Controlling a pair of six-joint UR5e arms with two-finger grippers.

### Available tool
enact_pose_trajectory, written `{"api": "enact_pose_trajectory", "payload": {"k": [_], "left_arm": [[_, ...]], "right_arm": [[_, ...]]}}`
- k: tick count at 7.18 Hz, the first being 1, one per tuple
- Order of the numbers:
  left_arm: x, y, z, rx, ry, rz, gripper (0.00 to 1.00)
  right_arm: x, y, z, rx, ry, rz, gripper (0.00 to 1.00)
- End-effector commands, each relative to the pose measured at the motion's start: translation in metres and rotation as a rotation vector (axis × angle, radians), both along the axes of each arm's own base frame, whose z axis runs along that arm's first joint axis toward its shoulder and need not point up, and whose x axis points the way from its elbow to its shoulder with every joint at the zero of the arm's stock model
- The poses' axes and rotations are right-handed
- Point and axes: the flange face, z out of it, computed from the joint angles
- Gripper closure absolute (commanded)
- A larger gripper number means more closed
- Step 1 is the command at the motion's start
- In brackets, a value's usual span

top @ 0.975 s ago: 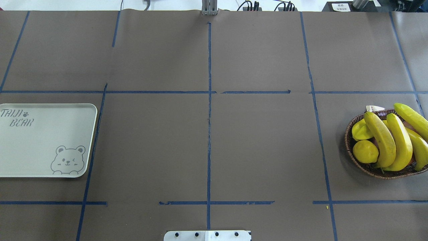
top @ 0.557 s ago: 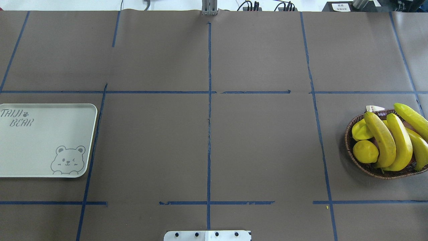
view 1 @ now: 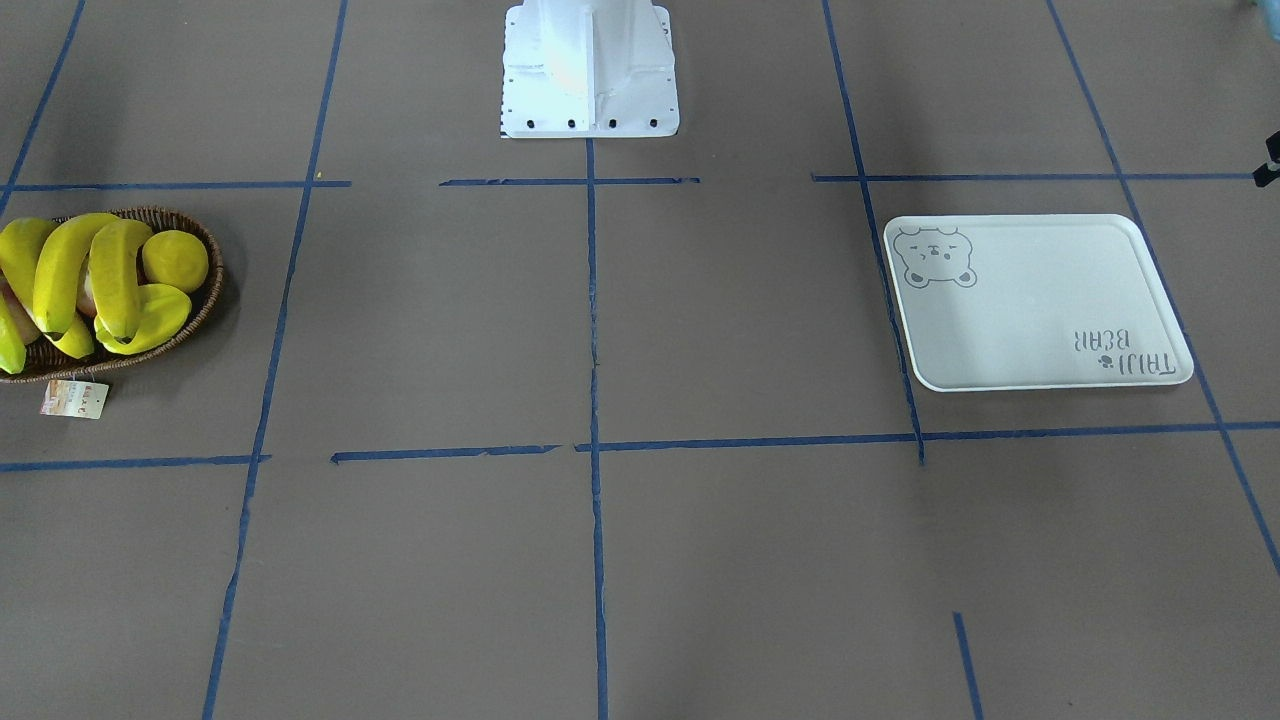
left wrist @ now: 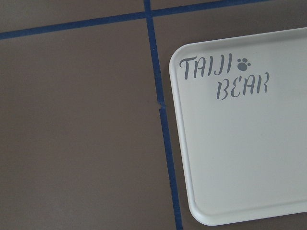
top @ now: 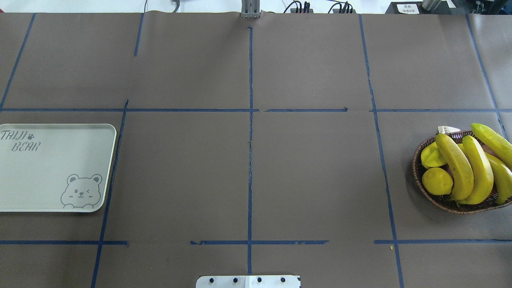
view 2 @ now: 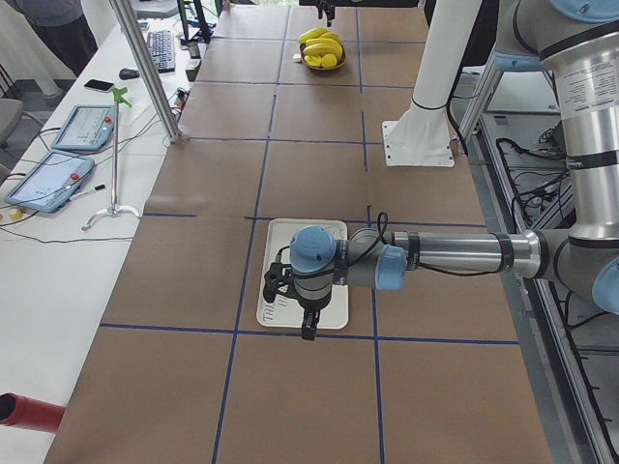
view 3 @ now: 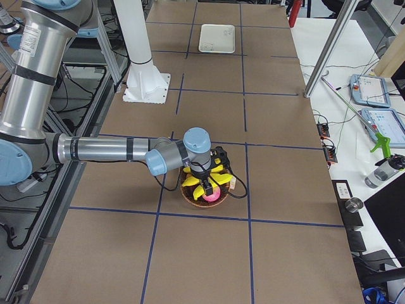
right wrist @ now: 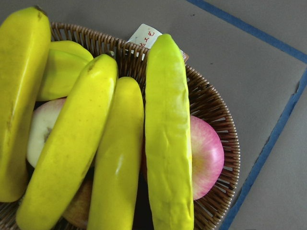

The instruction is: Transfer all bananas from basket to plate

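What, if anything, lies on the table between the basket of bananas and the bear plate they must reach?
Nothing visible does. Between the bananas in the basket and the plate, the table shows only brown paper and blue tape lines. The plate's own surface is bare.

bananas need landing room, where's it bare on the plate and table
The whole plate is bare, from bear drawing to lettering. The table between plate and basket is open too. The basket is crowded: bananas, lemon and other fruit fill it.
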Motion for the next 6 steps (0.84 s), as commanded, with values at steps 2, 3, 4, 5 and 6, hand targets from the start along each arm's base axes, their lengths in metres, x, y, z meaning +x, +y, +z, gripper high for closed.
{"api": "enact_pose_trajectory", "payload": {"k": [2,3,4,5,6], "left_arm": [[0.0,0.001,0.001,-0.003,0.0,-0.001,0.0],[0.0,0.001,0.002,-0.005,0.0,-0.001,0.0],[0.0,0.0,0.002,-0.004,0.0,0.0,0.0],[0.0,0.0,0.002,-0.005,0.0,-0.001,0.0],[0.0,0.0,0.002,-0.004,0.0,0.0,0.0]], "right_arm": [[-0.005,-0.006,0.026,-0.016,0.062,-0.004,0.07],[-0.008,-0.009,0.029,-0.02,0.065,-0.007,0.09],[-0.013,-0.014,0.029,-0.018,0.064,-0.012,0.1],[-0.018,-0.014,0.035,-0.027,0.068,-0.024,0.11],[-0.02,-0.017,0.032,-0.021,0.065,-0.026,0.11]]}}
